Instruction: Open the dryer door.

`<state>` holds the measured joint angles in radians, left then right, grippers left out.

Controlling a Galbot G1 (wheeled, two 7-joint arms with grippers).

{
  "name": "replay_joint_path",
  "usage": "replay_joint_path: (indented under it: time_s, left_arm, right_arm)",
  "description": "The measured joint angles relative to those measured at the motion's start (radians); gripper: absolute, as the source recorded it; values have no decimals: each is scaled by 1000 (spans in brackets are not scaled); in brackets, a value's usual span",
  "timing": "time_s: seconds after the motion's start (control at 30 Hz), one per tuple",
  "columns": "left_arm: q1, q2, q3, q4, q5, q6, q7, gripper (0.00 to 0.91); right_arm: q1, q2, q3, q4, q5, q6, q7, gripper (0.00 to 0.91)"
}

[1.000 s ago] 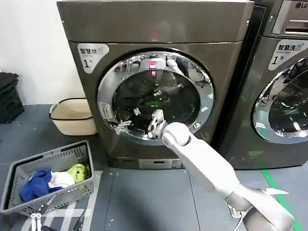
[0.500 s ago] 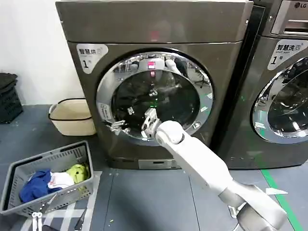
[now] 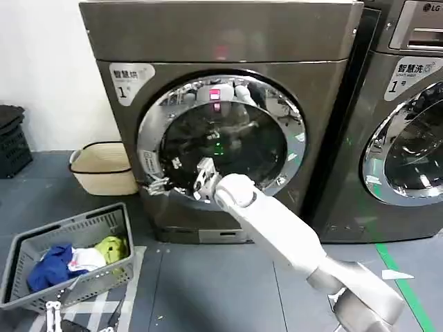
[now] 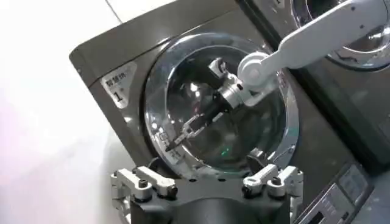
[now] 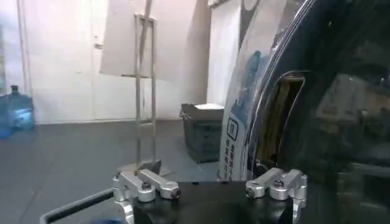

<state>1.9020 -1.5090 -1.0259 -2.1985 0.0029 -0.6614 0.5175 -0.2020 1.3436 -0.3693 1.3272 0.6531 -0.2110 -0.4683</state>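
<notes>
A: Right gripper is seen at the lower left edge of the dryer door, at the end of the white arm reaching up from the robot's right. Fingers are spread, with a gap between them; nothing is clamped as far as can be told.

B: Contact with the door?

A: Fingertips are placed at or just beside the chrome ring on its left side, where a handle recess is seen in the right wrist view. Whether the rim is actually hooked cannot be told. In the left wrist view the right gripper is shown pointing across the glass toward that same edge.

B: Left gripper?

A: Left gripper is held back, well apart from the machine, fingers spread wide, idle. Right arm is clearly the nearer one.

B: Key relation for the next move?

A: The door edge lies straight ahead of the right gripper, to the robot's left. The hinge is judged to be on the door's right side, so the pull would be outward and swung toward the right.

B: Door state?

A: Judged barely cracked or still shut; the ring is seen sitting nearly flush with the front.

B: Farther back?

A: A grey basket of clothes is on the floor, a beige tub beyond it, and the LG-marked machine is set to the right.
</notes>
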Motion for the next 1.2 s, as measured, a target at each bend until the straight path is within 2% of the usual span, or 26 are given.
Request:
replay_joint_path:
  time_s: [0.27, 0.63, 0.97, 1.2]
  left_arm:
    - [-16, 23, -12, 1, -15, 26, -1, 907]
    - [-93, 86, -48, 29, -94, 163, -17, 907]
    - [-240, 196, -47, 90, -173, 316, -84, 907]
    - [-349, 286, -11, 156, -162, 336, -122, 907]
  right_arm:
    - [-17, -48, -18, 61, 48, -5, -62, 907]
    - [-57, -198, -32, 232, 144, -31, -135, 907]
    - [-97, -312, -23, 359, 191, -36, -162, 907]
    - [-139, -388, -6, 459, 203, -40, -187, 907]
